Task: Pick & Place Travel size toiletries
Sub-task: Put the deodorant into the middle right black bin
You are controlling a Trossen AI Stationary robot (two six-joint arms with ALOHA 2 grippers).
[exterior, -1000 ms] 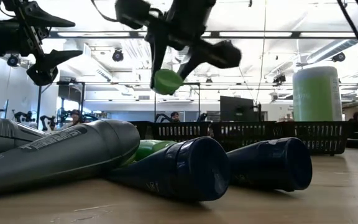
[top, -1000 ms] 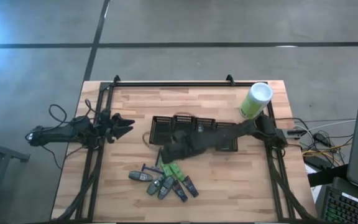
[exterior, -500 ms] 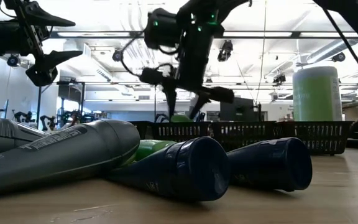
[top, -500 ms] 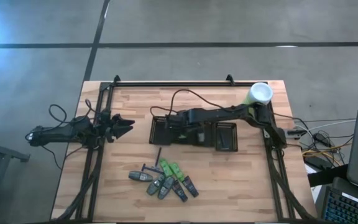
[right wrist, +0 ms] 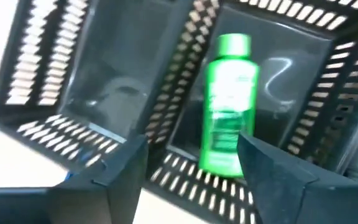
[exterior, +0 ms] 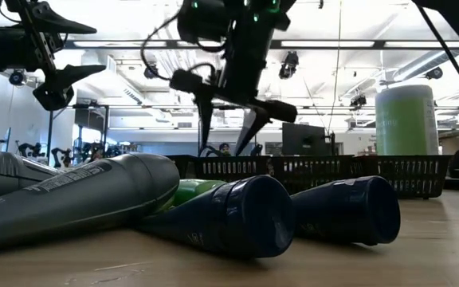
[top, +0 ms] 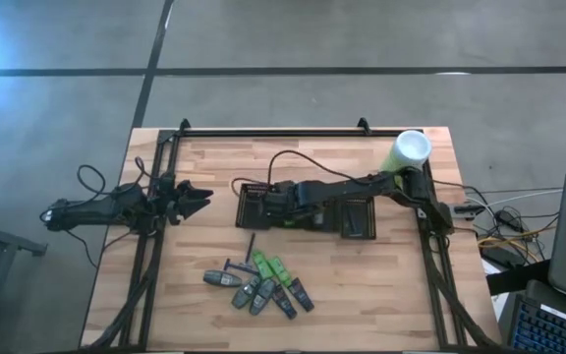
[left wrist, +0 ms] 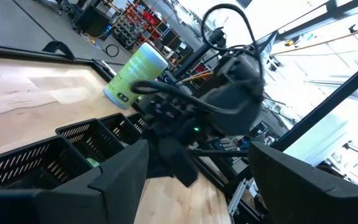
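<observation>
Hovering over the black mesh baskets, the right pincer is being held open and empty above a green tube lying in one compartment; remaining toiletries are lying on the table in front of the baskets.

green bottle blurred, grey tube cut off at low view's edge

Grey concrete floor, dark seams; bright strip-lit ceiling.
</observation>
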